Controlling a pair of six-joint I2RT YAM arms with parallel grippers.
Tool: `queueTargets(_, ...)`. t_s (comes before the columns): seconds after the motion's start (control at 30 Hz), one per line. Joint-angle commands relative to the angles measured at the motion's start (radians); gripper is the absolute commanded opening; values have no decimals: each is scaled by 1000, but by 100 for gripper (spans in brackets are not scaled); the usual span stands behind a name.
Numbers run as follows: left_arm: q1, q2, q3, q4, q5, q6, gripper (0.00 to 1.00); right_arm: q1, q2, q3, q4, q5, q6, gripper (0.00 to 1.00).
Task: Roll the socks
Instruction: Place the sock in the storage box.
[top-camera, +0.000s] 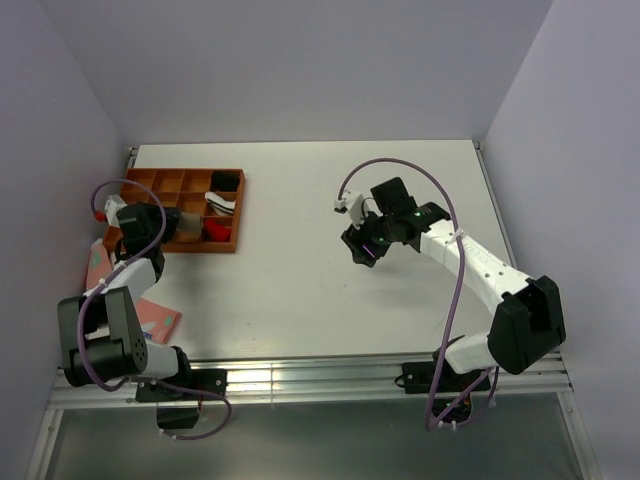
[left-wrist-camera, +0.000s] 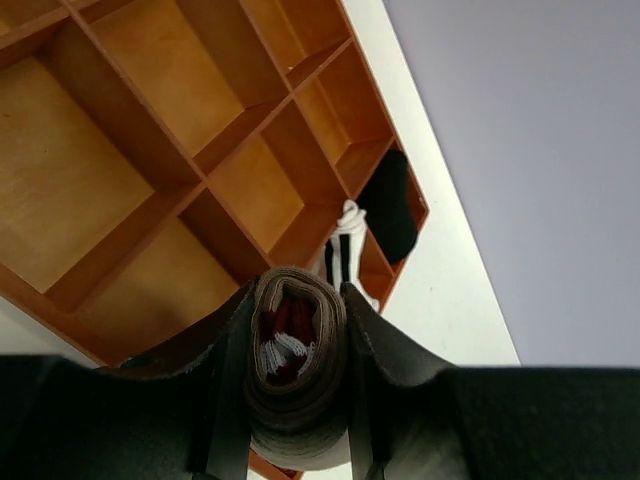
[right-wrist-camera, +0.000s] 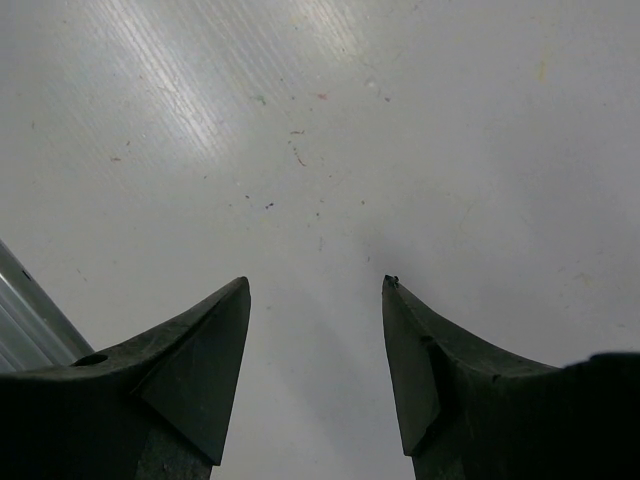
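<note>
Sock roll (left-wrist-camera: 296, 385): finished, pinched by left end effector (left-wrist-camera: 298, 305) above tray (left-wrist-camera: 200, 165); placement seemingly remains. Right end effector (right-wrist-camera: 315, 300) spread, empty.

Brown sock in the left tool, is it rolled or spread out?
Rolled: the brown sock shows a spiral end, striped cuff inside, gripped by the left tool.

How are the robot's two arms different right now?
The left arm has its jaws shut on a rolled brown sock; the right arm has its jaws open and empty. The left arm is over the wooden tray; the right arm is over the white table. Both are black and white.
</note>
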Motion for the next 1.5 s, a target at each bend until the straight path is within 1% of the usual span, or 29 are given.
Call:
queueTargets(0.0, 15, 28, 39, 116, 5, 35, 0, -4, -15, -9, 45, -15, -24, 63)
queueTargets(0.07, 21, 57, 46, 143, 12, 35, 0, -5, -14, -12, 49, -22, -27, 63)
queueTargets(0.13, 24, 82, 75, 130, 11, 44, 0, -5, -14, -12, 51, -25, -28, 63)
queueTargets(0.33, 24, 134, 97, 104, -15, 70, 0, -5, -11, -32, 63, -36, -37, 63)
queueTargets(0.67, 24, 229, 92, 68, -22, 66, 0, -5, -5, -40, 62, -68, -41, 62)
queueTargets(0.77, 22, 260, 115, 26, -22, 60, 0, -5, -2, -37, 54, -71, -41, 62)
queueTargets(0.8, 21, 269, 135, -20, -22, 58, 1, -5, -2, -35, 51, -76, -44, 62)
queueTargets(0.9, 16, 298, 170, -74, -22, 61, 0, -5, 1, -32, 43, -84, -44, 62)
queueTargets(0.93, 15, 303, 178, -93, -56, 61, 0, -5, 7, -30, 43, -85, -45, 62)
queueTargets(1.23, -25, 378, 295, -309, -147, 119, 0, -4, 18, -21, 27, -85, -47, 62)
queueTargets(1.4, -40, 435, 355, -450, -181, 146, 0, -5, 23, -20, 20, -91, -45, 62)
queueTargets(1.47, -41, 456, 361, -476, -192, 146, 0, -5, 23, -18, 13, -93, -47, 62)
